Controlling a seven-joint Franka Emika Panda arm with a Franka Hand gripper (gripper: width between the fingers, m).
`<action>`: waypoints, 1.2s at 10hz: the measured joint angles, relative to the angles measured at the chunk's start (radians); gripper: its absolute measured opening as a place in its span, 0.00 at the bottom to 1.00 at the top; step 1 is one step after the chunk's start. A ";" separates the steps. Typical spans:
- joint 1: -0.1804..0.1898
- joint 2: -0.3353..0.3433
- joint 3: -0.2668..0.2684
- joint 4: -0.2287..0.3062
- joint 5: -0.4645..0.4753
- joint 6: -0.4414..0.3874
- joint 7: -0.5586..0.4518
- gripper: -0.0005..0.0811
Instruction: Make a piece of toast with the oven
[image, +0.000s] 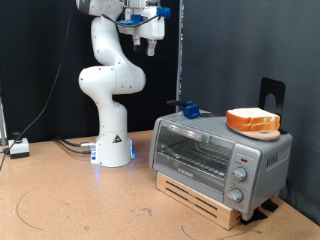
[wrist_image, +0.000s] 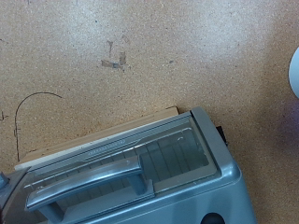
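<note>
The silver toaster oven (image: 205, 152) stands on a wooden board (image: 198, 194) at the exterior view's right, glass door closed, with knobs (image: 240, 176) on its right panel. Two stacked slices of bread (image: 252, 121), cream with orange-brown crust, lie on the oven's top. My gripper (image: 150, 40) hangs high above the table near the exterior view's top, well up and to the left of the oven, with nothing seen in it. The wrist view looks down on the oven's door (wrist_image: 159, 163) and grey bar handle (wrist_image: 84, 182); my fingers do not show there and the bread is out of that view.
A small blue object (image: 190, 109) sits on the oven's top at its back left. A black stand (image: 272, 94) rises behind the oven. The arm's white base (image: 112, 150) stands left of the oven, with a box and cables (image: 18, 148) at the far left. The table is brown chipboard (wrist_image: 140, 56).
</note>
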 joint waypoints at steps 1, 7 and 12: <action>0.002 -0.002 0.002 -0.001 0.017 0.022 -0.019 1.00; 0.158 0.013 -0.046 0.006 0.059 0.030 -0.600 1.00; 0.251 -0.003 -0.129 -0.047 0.163 0.164 -0.988 1.00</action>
